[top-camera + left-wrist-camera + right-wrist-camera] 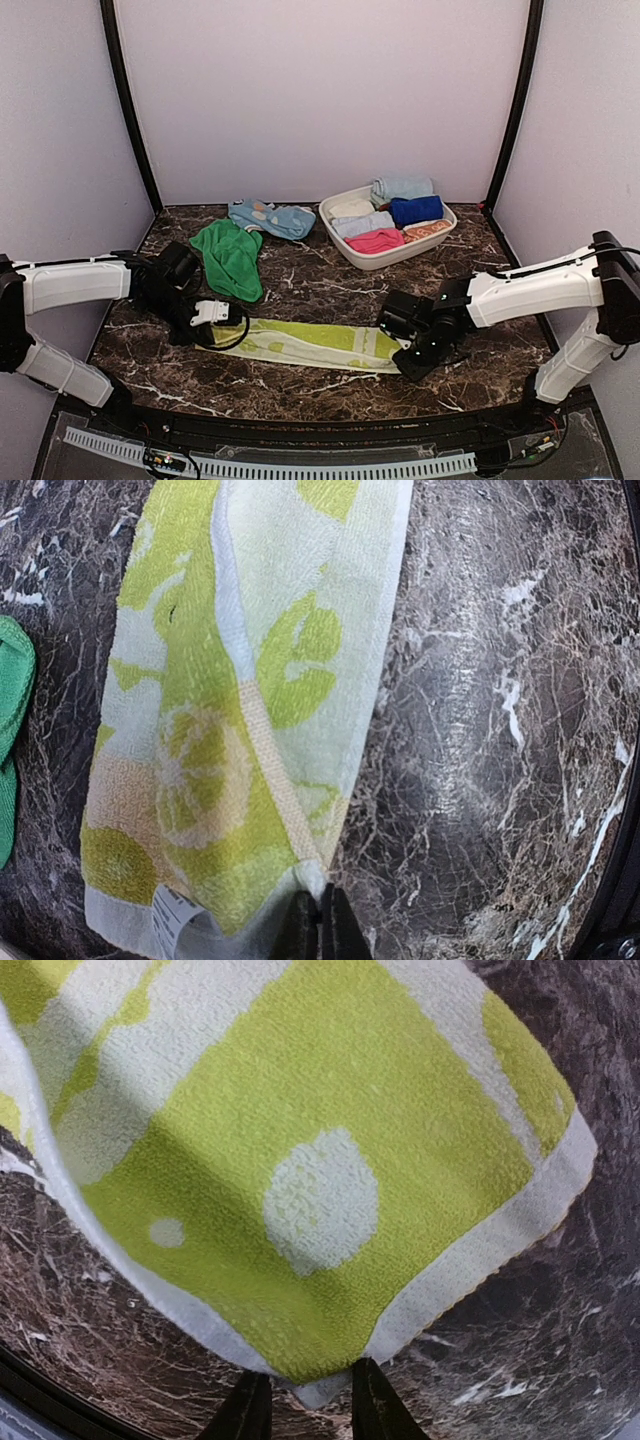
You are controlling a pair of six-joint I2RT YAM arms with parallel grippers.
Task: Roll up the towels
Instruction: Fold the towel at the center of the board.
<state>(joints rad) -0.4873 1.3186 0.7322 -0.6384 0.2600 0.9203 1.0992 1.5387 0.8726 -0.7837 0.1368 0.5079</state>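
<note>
I'm setting up the roll: left gripper (320, 930) seemingly clamped on the lime-yellow patterned terry towel (305, 343), right gripper (310, 1378) parted around its corner, needing closure.

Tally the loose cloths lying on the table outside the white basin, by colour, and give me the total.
green towel: 1
lime-yellow towel: 1
blue cloth: 1
Total: 3
</note>
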